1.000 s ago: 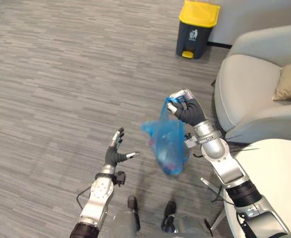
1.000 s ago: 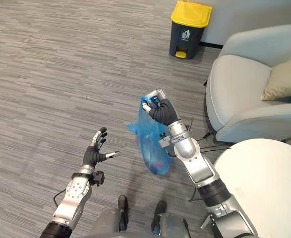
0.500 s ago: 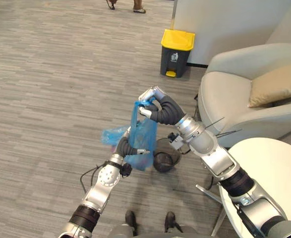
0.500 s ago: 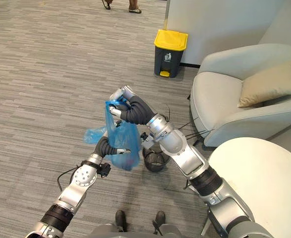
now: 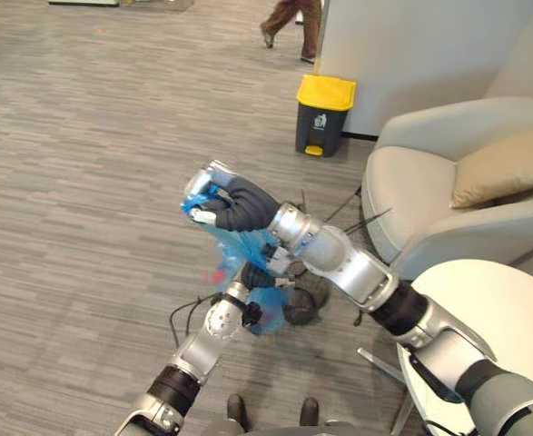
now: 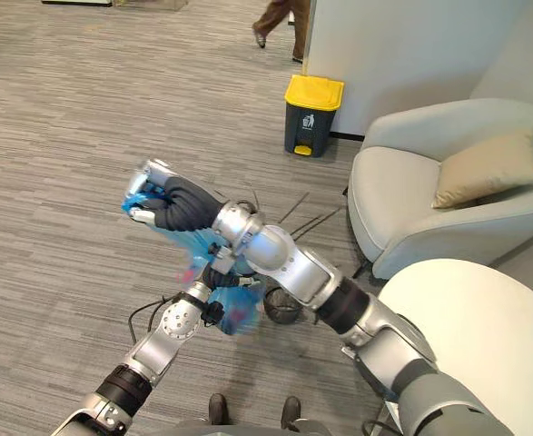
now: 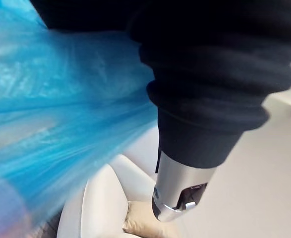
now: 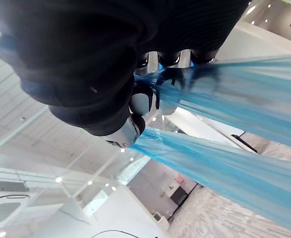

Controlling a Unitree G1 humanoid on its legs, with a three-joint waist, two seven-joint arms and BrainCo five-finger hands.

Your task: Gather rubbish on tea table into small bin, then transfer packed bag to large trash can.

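Scene: I am looking down from the robot's head at a grey striped floor (image 5: 84,182). Both arms meet at a blue bag near the middle of the frame.
Right hand: the right hand (image 5: 219,198) sits left of centre, its arm reaching in from the lower right. In its own wrist view I see the fingers (image 8: 144,103) curled tight round the gathered neck of the blue plastic.
Blue bag: the blue bag (image 5: 244,247) hangs from that grip and trails down toward the lower middle of the frame, clear of the floor. Something pink shows faintly through the plastic.
Left hand: the left hand (image 5: 241,289) comes up from the lower left and lies against the bag's lower part. Its fingers are hidden by the plastic, so I cannot tell whether they are spread or closed.
Small bin: a small black bin (image 5: 304,300) stands on the floor just right of the bag's bottom. I cannot tell whether the two touch.
Large trash can: a dark trash can with a yellow lid (image 5: 324,114) stands at upper centre against a pale wall, well apart from the bag.
Desk: a round white desk (image 5: 507,304) takes the lower right corner.
Armchair: a light grey armchair (image 5: 420,195) sits on the right, above the desk, with a beige cushion (image 5: 502,168) on it.
Person: a person's legs (image 5: 293,16) show at the top edge, above the trash can.
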